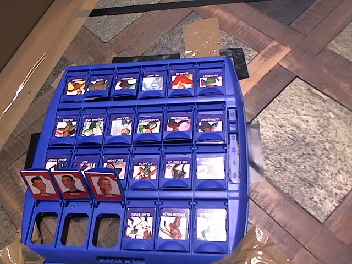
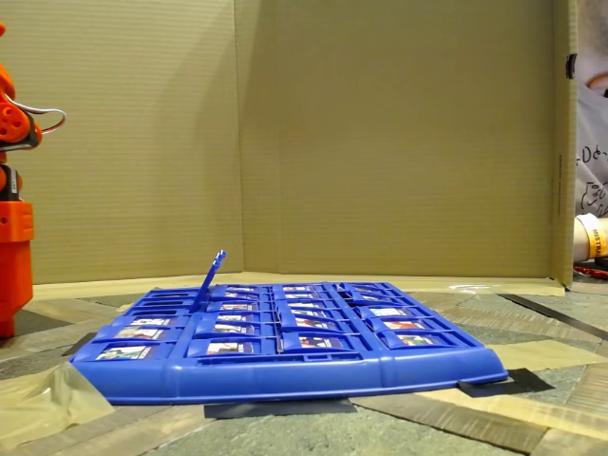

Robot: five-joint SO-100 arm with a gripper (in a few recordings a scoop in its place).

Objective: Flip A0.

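Three red-framed portrait tiles stand raised in the front row of the blue game board (image 1: 236, 220), at its left in the overhead view. The left tile (image 1: 38, 185) and the middle tile (image 1: 70, 185) both show dark-haired figures, and the right tile (image 1: 104, 185) shows reddish hair. Which of them is A0 I cannot tell. Their open slots (image 1: 75, 228) lie just in front of them. In the fixed view the raised tiles (image 2: 215, 274) appear edge-on, leaning over the board (image 2: 285, 375). The orange arm (image 2: 13, 233) stands at the left edge, well away from the board.
All other tiles lie flat with blue-framed cartoon faces up, among them BLASTEROID (image 1: 139, 223). The board is taped to a floor of wood and stone patches. A cardboard wall (image 2: 380, 142) closes off the back. A person's arm (image 2: 593, 236) shows at the right edge.
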